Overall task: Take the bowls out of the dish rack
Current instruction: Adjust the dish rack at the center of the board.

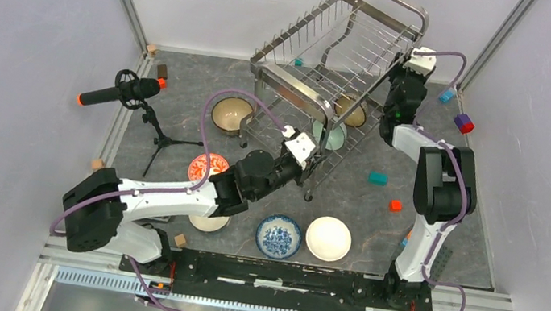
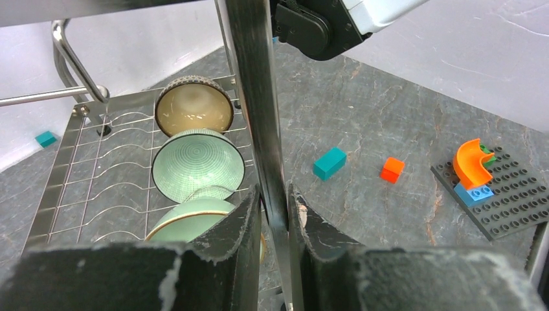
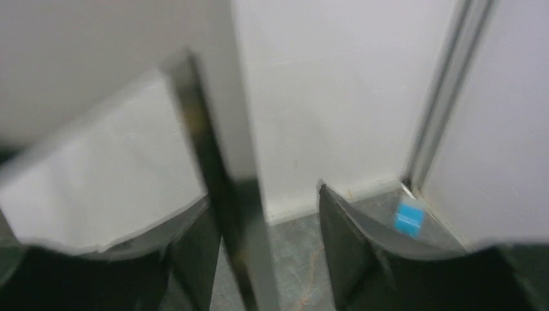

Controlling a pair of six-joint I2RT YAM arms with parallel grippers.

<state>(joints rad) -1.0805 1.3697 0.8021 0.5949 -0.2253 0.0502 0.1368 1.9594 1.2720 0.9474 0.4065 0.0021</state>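
- Bowls (image 1: 330, 135): three show in the lower tier of the dish rack (image 1: 290, 86), toward its near right side. As the left wrist sees them, the tan bowl (image 2: 194, 107) is farthest, the pale green bowl (image 2: 199, 165) is in the middle, and the second green bowl (image 2: 188, 223) is nearest, partly behind the fingers. All stand on edge in one row, each just beside the next.
- Already out on the table (image 1: 347, 202): blue-and-white bowl (image 1: 279, 236), white bowl (image 1: 328, 238), red patterned bowl (image 1: 208, 168), second tan bowl (image 1: 232, 114) near the rack's left end, and one pale bowl (image 1: 207, 223) half hidden under the left arm.
- Left gripper (image 2: 274, 194): clenched on an upright steel post of the rack, with the post pinched between both pads. It holds no bowl.
- Right gripper (image 3: 264, 197): at the rack's far right corner. The jaws stand apart with a rack bar between them, nearer one finger than the other. The wrist view is blurred, but no clamp shows.
- Reading: the step looks like a two-arm hold on the rack, to steady or shift it before a bowl is drawn.
- To do it well, the right arm should centre the bar between its pads before closing. An off-centre close would likely push the rack against the left arm's fixed hold.
- With both holds made, any move calls for the arms acting together and the rack kept level. Bowls on edge could roll or knock.
- Teal block (image 1: 377, 178) and orange block (image 1: 395, 206) lie near the rack's right side, and a slide that way could catch them.
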